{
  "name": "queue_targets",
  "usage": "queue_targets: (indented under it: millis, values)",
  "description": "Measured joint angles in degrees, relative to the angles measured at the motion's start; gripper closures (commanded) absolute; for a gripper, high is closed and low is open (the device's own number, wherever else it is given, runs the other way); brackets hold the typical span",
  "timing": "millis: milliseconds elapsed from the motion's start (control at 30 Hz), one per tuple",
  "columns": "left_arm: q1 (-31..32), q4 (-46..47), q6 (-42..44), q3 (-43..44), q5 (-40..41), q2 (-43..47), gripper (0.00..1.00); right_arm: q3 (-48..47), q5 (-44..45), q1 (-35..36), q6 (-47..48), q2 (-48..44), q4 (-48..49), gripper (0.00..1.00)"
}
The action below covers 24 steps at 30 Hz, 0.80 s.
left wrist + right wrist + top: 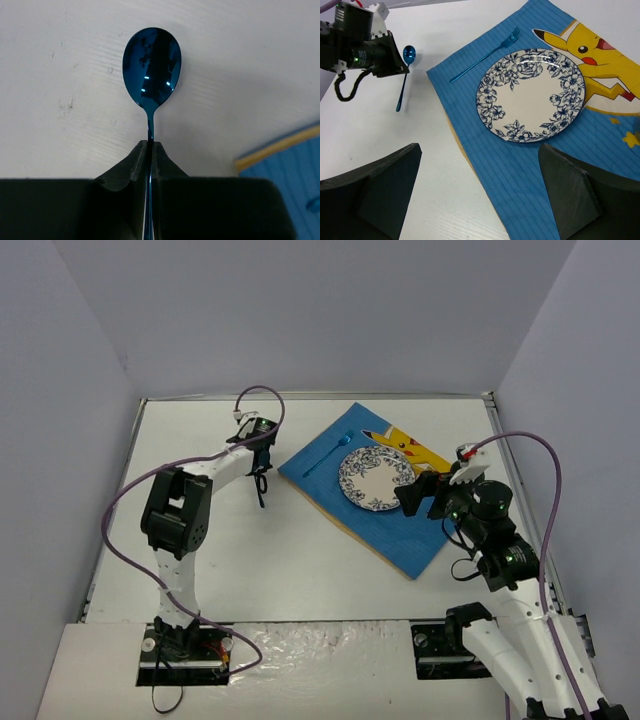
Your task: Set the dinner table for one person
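White tabletop [280, 560] under blue placemat [520, 170] with yellow cartoon figure [592, 55], partly cut off. Blue spoon [151, 65] clamped in left gripper [150, 144], handle visible; right gripper [479, 150] spread wide.

Blue ribbed mat [520, 170], laid askew, with tan backing showing along the near left edge. Yellow cartoon figure [590, 55] printed at the mat's far right corner, just right of the plate. White plate [530, 95], rimmed with dark blue flowers, empty, resting on the mat's far half. Blue fork [485, 55] on the mat just left of the plate, tines at the far end, not touching the rim. Shiny blue spoon [151, 65] off the mat to its left, apart from the fork, oval bowl mirror-bright. Plain pale walls [300, 310] on three sides.
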<state>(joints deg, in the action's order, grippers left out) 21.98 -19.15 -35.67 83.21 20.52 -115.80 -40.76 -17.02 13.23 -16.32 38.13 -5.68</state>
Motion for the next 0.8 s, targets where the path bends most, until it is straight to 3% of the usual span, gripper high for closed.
queue_targets:
  millis: [233, 400, 533, 800]
  values:
    - [12.2, -1.91, 5.72, 0.61, -2.85, 10.33, 1.0, -3.58, 0.73, 0.0, 0.04, -2.17, -2.34, 0.0]
    - [23.49, -1.93, 7.16, 4.61, -6.2, 10.83, 1.0, -7.29, 1.91, 0.0, 0.19, -4.8, -4.12, 0.0]
    - [30.49, -2.09, 7.24, 8.41, -9.26, 8.03, 1.0, -9.14, 3.41, 0.0, 0.57, -6.46, -5.32, 0.0]
    - [36.55, -1.5, 7.64, 22.81, -12.36, -5.23, 1.0, -9.91, 6.65, 0.0, 1.9, -11.71, -8.7, 0.0]
